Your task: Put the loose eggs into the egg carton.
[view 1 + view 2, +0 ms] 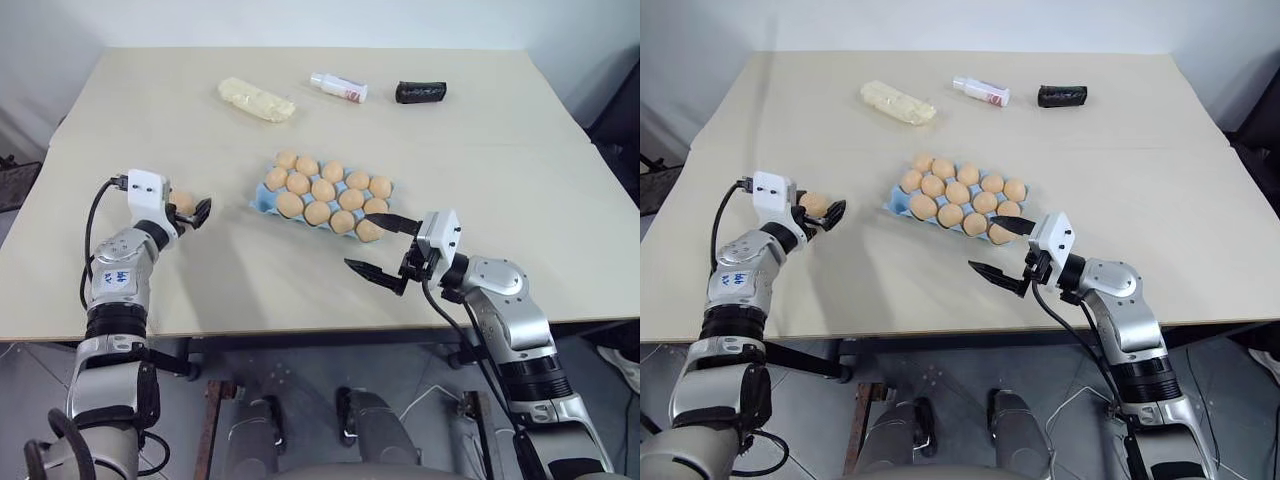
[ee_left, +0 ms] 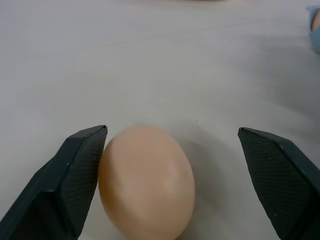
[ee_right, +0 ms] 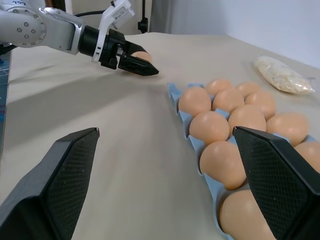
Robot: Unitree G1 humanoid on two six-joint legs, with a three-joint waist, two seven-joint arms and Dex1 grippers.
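Observation:
One loose egg [image 2: 147,182] lies on the table at the left, pale orange-tan, between the fingers of my left gripper [image 1: 190,212]. That gripper is open around it: one finger [image 2: 75,170] sits right beside the shell, and the other stands well apart. The light blue egg carton [image 1: 262,200] lies mid-table, with eggs in several of its cups. My right gripper [image 1: 375,248] hovers open and empty at the carton's near right corner. The right wrist view shows the carton's rim [image 3: 175,95] and, beyond it, my left gripper [image 3: 135,62] at the egg [image 3: 143,55].
At the back of the table lie a lumpy pale yellow bag [image 1: 256,100], a small white bottle [image 1: 338,87] and a black roll [image 1: 420,92]. The table's front edge runs a little below my right gripper and well below my left one.

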